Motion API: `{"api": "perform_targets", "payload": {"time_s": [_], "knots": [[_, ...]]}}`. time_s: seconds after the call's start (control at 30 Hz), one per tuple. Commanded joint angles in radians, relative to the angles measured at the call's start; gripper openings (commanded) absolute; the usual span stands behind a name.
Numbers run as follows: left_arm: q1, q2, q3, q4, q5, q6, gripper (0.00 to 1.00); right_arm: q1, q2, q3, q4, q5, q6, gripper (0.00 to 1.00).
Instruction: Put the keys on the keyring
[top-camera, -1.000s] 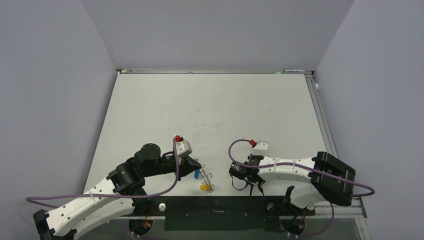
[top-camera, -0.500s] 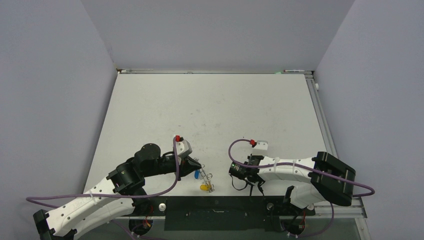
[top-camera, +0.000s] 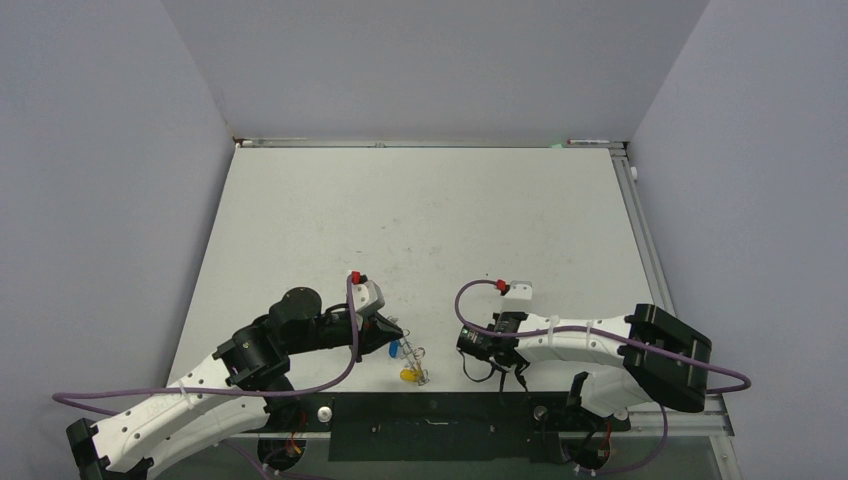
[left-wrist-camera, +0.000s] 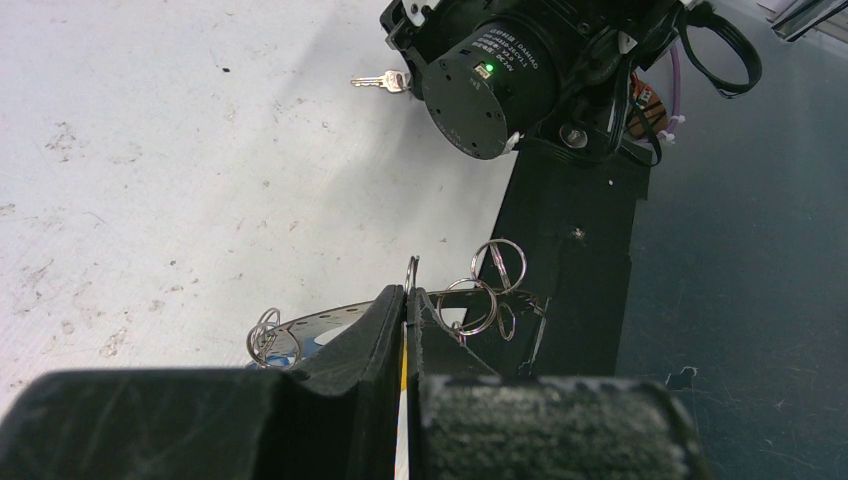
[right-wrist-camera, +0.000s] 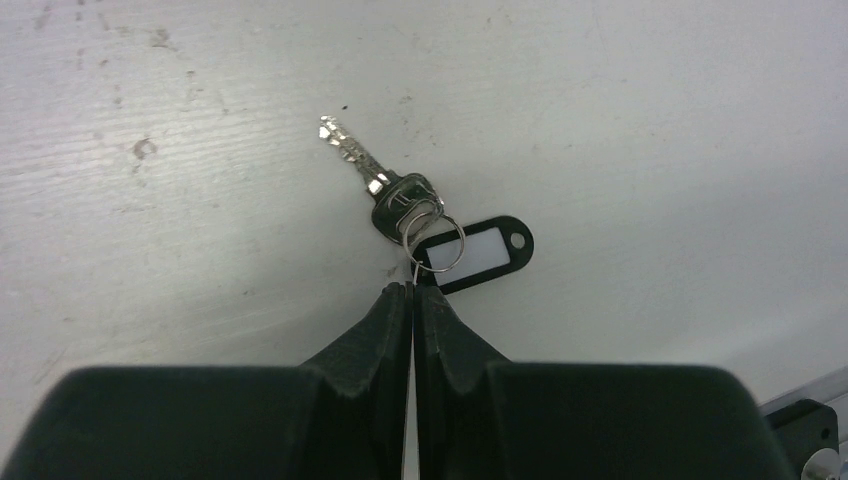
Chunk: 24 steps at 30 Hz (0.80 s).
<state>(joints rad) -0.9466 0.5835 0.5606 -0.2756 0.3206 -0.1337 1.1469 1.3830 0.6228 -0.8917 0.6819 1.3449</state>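
Observation:
My left gripper (top-camera: 388, 336) is shut on the keyring (left-wrist-camera: 312, 324), a flat silver disc with holes and wire loops (left-wrist-camera: 497, 265), held well above the table's near edge; in the left wrist view (left-wrist-camera: 407, 296) one loop pokes up between the jaws. A blue tag (top-camera: 394, 348) and a yellow tag (top-camera: 408, 375) hang at the keyring. My right gripper (right-wrist-camera: 412, 288) is shut on the small split ring (right-wrist-camera: 436, 244) of a silver key (right-wrist-camera: 378, 178) with a black tag (right-wrist-camera: 482, 250), which lies on the table. That key also shows in the left wrist view (left-wrist-camera: 384, 81).
The black mounting plate (left-wrist-camera: 575, 250) at the near table edge lies under the keyring. The right arm's wrist motor (left-wrist-camera: 488, 85) sits close to the right of the keyring. The table (top-camera: 430, 220) is white, with grey walls on three sides.
The right wrist has shifted very slightly to the left. The left arm and keyring have not visibly moved.

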Motion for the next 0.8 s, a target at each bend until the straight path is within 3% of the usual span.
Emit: {"api": "perform_targets", "payload": {"time_s": [0.0,0.17,0.33,0.5,0.77], "knots": [[-0.006,-0.007,0.022,0.045,0.003,0.006,0.00,0.027,-0.039,0.095,0.016,0.056,-0.116,0.05],[-0.007,-0.011,0.021,0.045,0.005,0.005,0.00,0.049,-0.133,0.170,0.105,0.021,-0.357,0.05],[-0.009,-0.013,0.019,0.048,0.010,0.006,0.00,0.059,-0.310,0.181,0.312,-0.144,-0.661,0.05],[-0.011,-0.020,0.014,0.055,0.018,0.009,0.00,0.059,-0.450,0.153,0.405,-0.213,-0.784,0.05],[-0.011,-0.018,0.004,0.069,0.042,0.018,0.00,0.059,-0.510,0.100,0.505,-0.379,-0.915,0.05]]}}
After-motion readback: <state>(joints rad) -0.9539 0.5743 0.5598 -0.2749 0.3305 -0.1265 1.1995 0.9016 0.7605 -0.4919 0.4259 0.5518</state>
